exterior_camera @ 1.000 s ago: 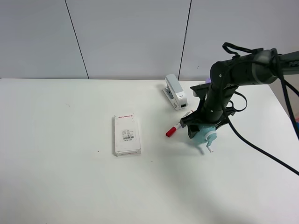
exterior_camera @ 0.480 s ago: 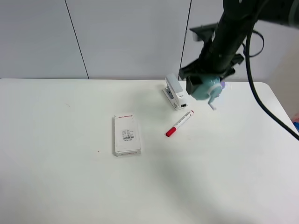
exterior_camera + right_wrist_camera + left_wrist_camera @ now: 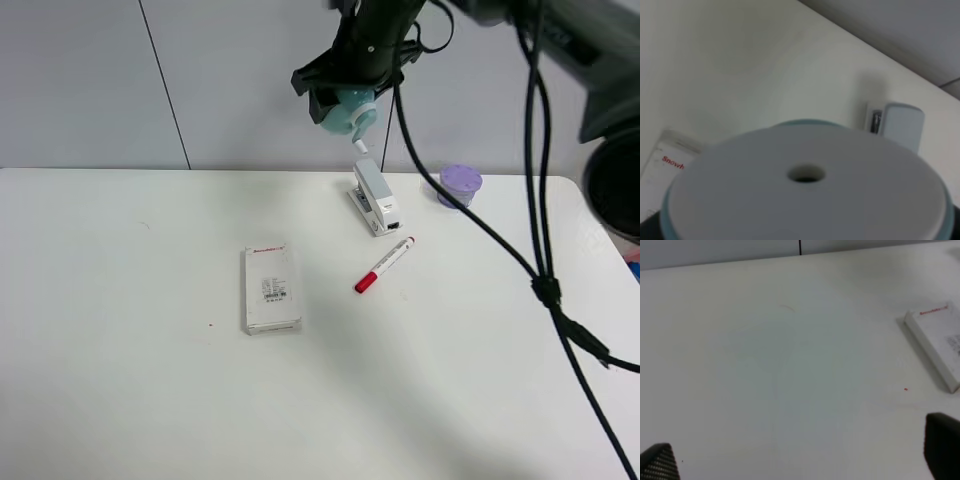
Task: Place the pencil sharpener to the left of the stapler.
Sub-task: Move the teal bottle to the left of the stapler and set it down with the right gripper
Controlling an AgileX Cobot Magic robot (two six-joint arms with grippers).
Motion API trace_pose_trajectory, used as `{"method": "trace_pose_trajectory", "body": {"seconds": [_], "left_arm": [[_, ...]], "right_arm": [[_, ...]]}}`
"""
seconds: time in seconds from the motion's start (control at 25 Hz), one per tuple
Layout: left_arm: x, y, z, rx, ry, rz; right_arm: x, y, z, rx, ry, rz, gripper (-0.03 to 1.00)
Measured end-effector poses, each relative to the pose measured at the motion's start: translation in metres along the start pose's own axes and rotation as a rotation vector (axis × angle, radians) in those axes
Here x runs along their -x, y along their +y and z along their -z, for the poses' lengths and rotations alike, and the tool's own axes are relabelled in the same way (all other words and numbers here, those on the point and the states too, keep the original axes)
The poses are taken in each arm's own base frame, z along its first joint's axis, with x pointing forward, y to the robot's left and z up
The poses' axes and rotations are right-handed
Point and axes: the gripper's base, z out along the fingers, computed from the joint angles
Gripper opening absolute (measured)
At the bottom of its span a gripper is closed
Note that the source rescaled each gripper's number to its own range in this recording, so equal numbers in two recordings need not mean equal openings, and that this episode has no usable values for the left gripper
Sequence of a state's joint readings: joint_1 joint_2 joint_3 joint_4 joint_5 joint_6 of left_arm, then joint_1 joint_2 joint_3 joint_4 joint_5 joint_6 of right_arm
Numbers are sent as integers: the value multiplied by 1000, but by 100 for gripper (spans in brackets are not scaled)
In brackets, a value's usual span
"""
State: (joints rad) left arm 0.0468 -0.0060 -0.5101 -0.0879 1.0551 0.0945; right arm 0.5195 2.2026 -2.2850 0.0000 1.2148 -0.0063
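High above the table's back, my right gripper (image 3: 345, 98) is shut on the mint-green pencil sharpener (image 3: 350, 112), whose white crank handle hangs below it. The right wrist view is filled by the pencil sharpener's pale flat end (image 3: 805, 190) with a small hole. The grey-white stapler (image 3: 375, 197) lies on the table just below and slightly right of the sharpener, and its end shows as a stapler (image 3: 896, 124) shape in the right wrist view. My left gripper (image 3: 800, 455) is open, its fingertips (image 3: 942, 445) wide apart over bare table; it is outside the exterior high view.
A flat white rectangular box (image 3: 270, 289) lies left of centre; the box (image 3: 937, 345) also shows in the left wrist view. A red-capped white marker (image 3: 384, 265) lies in front of the stapler. A purple-lidded round jar (image 3: 460, 184) stands at the back right.
My right gripper has lifted the pencil sharpener off the table near the marker and carried it up and to the left, past the stapler. The purple-lidded jar is now uncovered.
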Motion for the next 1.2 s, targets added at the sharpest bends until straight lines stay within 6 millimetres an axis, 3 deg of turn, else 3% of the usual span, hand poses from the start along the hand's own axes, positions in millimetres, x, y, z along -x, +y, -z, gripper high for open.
{"method": "trace_pose_trajectory", "body": {"seconds": [0.24, 0.4, 0.84, 1.2], "left_arm": [[0, 0, 0, 0, 0, 0], [0, 0, 0, 0, 0, 0], [0, 0, 0, 0, 0, 0], [0, 0, 0, 0, 0, 0]], "right_arm": [[-17, 4, -80, 33, 156, -13, 0], [-27, 6, -108, 54, 214, -24, 0], [-38, 6, -157, 43, 204, -122, 0], [-37, 6, -169, 36, 157, -223, 0]]}}
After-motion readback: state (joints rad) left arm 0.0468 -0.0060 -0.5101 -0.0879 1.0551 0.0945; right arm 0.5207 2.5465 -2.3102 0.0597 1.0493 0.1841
